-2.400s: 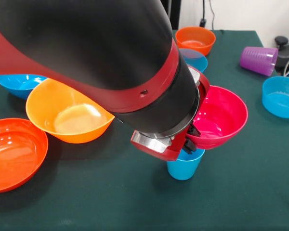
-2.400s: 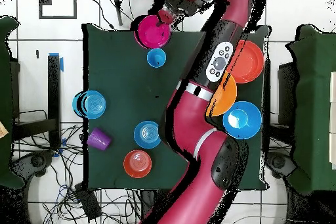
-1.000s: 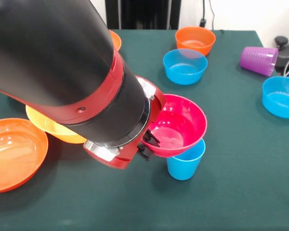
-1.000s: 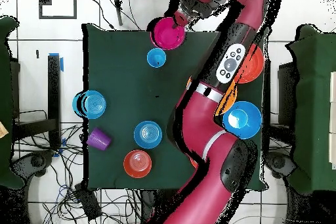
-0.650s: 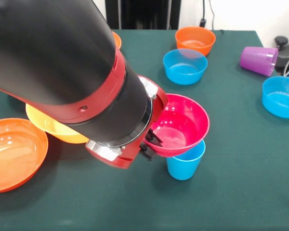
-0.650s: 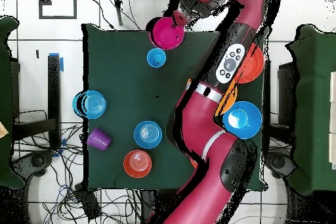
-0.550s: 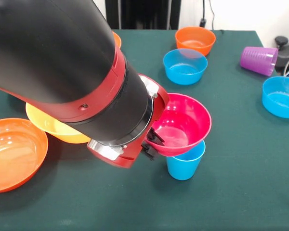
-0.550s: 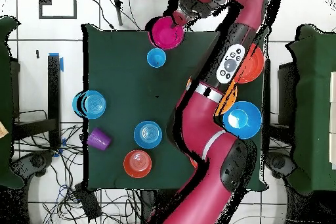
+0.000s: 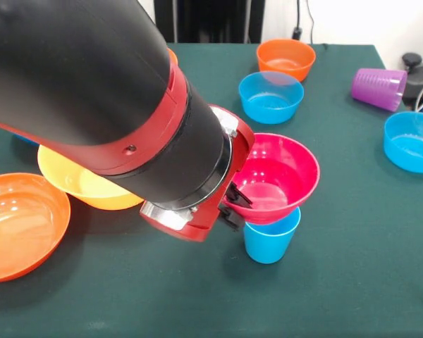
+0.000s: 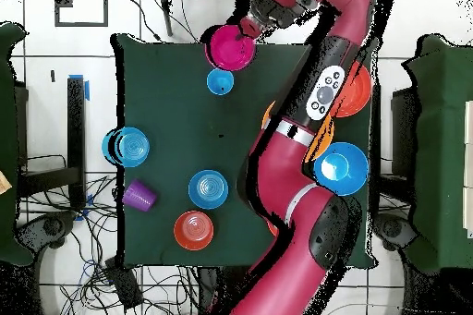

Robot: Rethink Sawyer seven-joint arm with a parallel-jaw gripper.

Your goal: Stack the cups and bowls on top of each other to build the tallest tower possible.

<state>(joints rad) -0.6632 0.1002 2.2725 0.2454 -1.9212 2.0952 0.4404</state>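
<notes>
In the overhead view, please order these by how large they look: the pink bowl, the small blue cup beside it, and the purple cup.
1. pink bowl, held at its rim by the gripper, clearly the largest.
2. and 3. purple cup and blue cup: they look nearly alike, and the purple one lies on its side, so I will not rank them.

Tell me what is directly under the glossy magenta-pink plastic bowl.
Under the magenta-pink plastic bowl is the table's edge; beside the bowl stands the light blue plastic cup, upright on the green table. The bowl hides part of the cup's rim, so contact cannot be seen.
</notes>
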